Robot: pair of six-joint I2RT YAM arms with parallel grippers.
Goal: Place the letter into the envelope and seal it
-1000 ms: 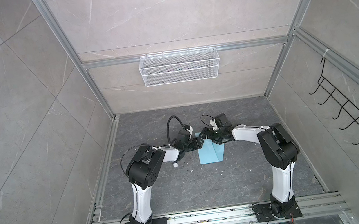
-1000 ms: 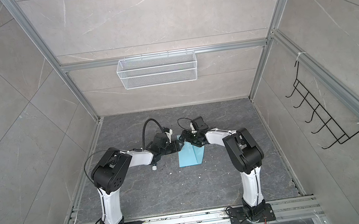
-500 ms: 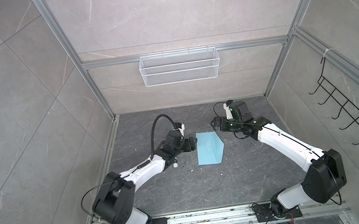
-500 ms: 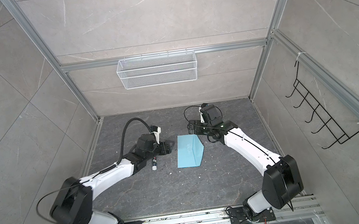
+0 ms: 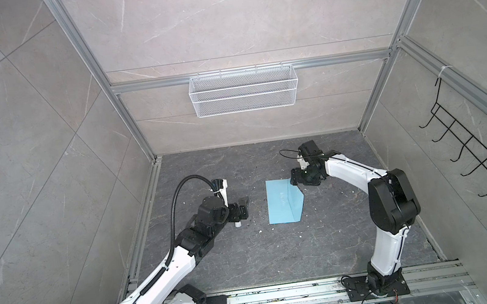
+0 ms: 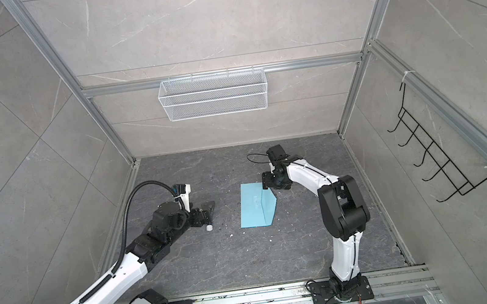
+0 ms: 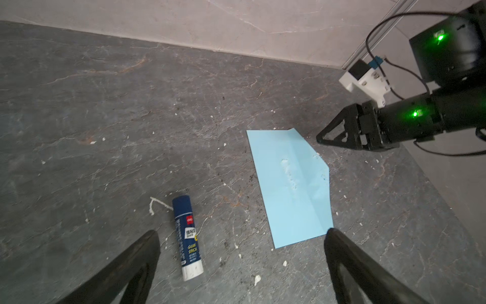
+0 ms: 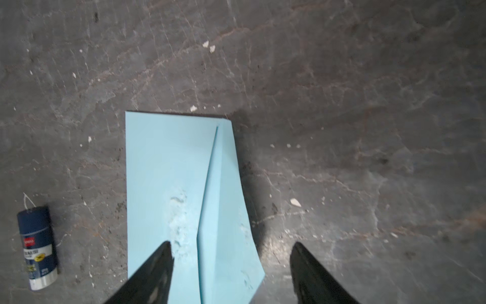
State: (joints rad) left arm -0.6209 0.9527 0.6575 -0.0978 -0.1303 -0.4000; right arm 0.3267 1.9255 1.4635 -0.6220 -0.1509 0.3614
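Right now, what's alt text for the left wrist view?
A light blue envelope lies flat on the dark table, flap open, with a glue stick beside it. The left end effector is open and empty; the right end effector is near one envelope corner.

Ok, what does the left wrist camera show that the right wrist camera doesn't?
Only the left wrist view: the right gripper seen from outside, open, near one corner of the envelope, plus the foot of the wall and the left gripper, spread wide and empty.
Only the right wrist view: the envelope's flap close up, lying between the right gripper's own fingers.
Both: the light blue envelope with white smears, and the glue stick lying on the dark floor beside it.
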